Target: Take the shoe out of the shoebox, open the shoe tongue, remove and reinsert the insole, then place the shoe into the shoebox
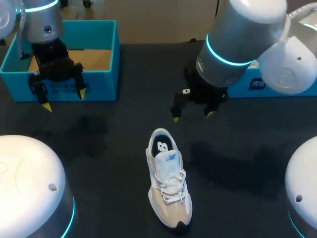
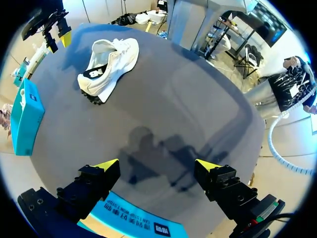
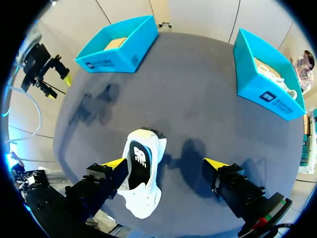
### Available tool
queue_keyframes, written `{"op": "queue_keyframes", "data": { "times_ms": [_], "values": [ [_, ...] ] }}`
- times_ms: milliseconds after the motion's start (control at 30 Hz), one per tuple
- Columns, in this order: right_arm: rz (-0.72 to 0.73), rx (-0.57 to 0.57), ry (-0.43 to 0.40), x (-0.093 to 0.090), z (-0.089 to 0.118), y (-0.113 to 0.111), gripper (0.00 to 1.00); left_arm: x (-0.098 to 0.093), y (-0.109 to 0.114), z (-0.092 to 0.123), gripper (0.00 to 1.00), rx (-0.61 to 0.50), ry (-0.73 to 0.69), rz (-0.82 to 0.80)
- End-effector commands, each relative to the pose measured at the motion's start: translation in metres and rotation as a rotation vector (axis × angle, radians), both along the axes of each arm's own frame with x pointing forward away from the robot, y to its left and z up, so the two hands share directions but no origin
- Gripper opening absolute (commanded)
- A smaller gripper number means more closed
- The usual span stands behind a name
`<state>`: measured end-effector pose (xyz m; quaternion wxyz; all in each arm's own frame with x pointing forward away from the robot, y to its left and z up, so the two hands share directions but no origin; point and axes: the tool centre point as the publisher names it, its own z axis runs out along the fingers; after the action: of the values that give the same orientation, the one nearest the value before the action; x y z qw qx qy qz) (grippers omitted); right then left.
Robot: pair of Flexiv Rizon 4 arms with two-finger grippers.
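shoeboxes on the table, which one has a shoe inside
The blue shoebox on the robot's right side: a white shoe with laces lies inside it. The other shoebox, beside the left gripper, shows only a bare cardboard bottom.

Place: a robotics lab, at a bench set up for manipulation trials.
Machines: two grey metal robot arms with glowing cyan light rings; left arm [image 1: 42,20] and right arm [image 1: 233,44] come in over the bench from opposite sides.
Mounts: a white domed housing at the near left [image 1: 25,183] and another at the near right [image 1: 304,193], each edged with cyan light.
Surface: dark grey matte table [image 1: 99,148].
Props: open turquoise cardboard shoebox [image 1: 106,54], second turquoise box [image 3: 262,84], and one white-and-beige lace-up sneaker [image 1: 167,183] lying mid-table, laid out like test samples.
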<state>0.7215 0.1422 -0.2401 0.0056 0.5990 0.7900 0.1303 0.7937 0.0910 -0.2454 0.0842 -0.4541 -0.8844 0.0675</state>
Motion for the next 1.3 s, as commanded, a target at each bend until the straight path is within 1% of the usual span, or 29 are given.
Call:
{"op": "queue_keyframes", "data": {
  "times_ms": [33, 67, 100, 133, 167, 433, 833, 867, 900, 933, 1000, 1033, 1100, 1133, 1300],
  "values": [
    [-0.004, -0.013, -0.002, 0.001, -0.001, 0.003, 1.0, 0.0, 0.0, 0.001, 1.0, 0.002, -0.002, -0.001],
    [-0.004, -0.013, -0.002, 0.001, -0.001, 0.003, 1.0, 0.0, 0.0, 0.001, 1.0, 0.002, -0.002, -0.001],
    [-0.008, -0.046, -0.002, -0.003, -0.005, 0.015, 1.0, 0.017, 0.018, 0.002, 1.0, 0.003, -0.007, 0.027],
    [-0.024, -0.104, -0.029, -0.01, -0.008, 0.034, 1.0, 0.034, 0.036, 0.005, 1.0, -0.005, -0.008, 0.036],
    [-0.024, -0.104, -0.03, -0.011, -0.008, 0.034, 1.0, 0.035, 0.037, 0.005, 1.0, -0.006, -0.007, 0.036],
    [-0.034, -0.087, -0.034, -0.011, -0.011, 0.038, 1.0, 0.037, 0.041, 0.005, 1.0, -0.007, -0.008, 0.028],
    [-0.028, -0.125, -0.045, -0.017, -0.01, 0.058, 1.0, 0.031, 0.051, 0.011, 1.0, -0.035, -0.013, -0.009],
    [-0.03, -0.13, -0.046, -0.018, -0.01, 0.06, 0.96, 0.031, 0.052, 0.012, 1.0, -0.035, -0.014, -0.01],
    [-0.031, -0.133, -0.047, -0.02, -0.01, 0.062, 0.89, 0.03, 0.052, 0.012, 1.0, -0.034, -0.015, -0.012],
    [-0.03, -0.136, -0.05, -0.021, -0.01, 0.063, 0.86, 0.029, 0.053, 0.012, 1.0, -0.035, -0.016, -0.015],
    [-0.031, -0.144, -0.052, -0.024, -0.012, 0.066, 0.72, 0.028, 0.054, 0.013, 1.0, -0.036, -0.017, -0.022],
    [-0.031, -0.145, -0.053, -0.026, -0.012, 0.068, 0.67, 0.027, 0.054, 0.013, 1.0, -0.037, -0.018, -0.025],
    [-0.031, -0.15, -0.055, -0.028, -0.014, 0.072, 0.47, 0.026, 0.055, 0.012, 1.0, -0.037, -0.018, -0.028],
    [-0.03, -0.15, -0.056, -0.029, -0.015, 0.074, 0.45, 0.026, 0.055, 0.012, 1.0, -0.037, -0.018, -0.029],
    [-0.029, -0.165, -0.061, -0.032, -0.02, 0.084, 0.4, 0.025, 0.057, 0.012, 1.0, -0.041, -0.015, -0.031]
  ]
}}
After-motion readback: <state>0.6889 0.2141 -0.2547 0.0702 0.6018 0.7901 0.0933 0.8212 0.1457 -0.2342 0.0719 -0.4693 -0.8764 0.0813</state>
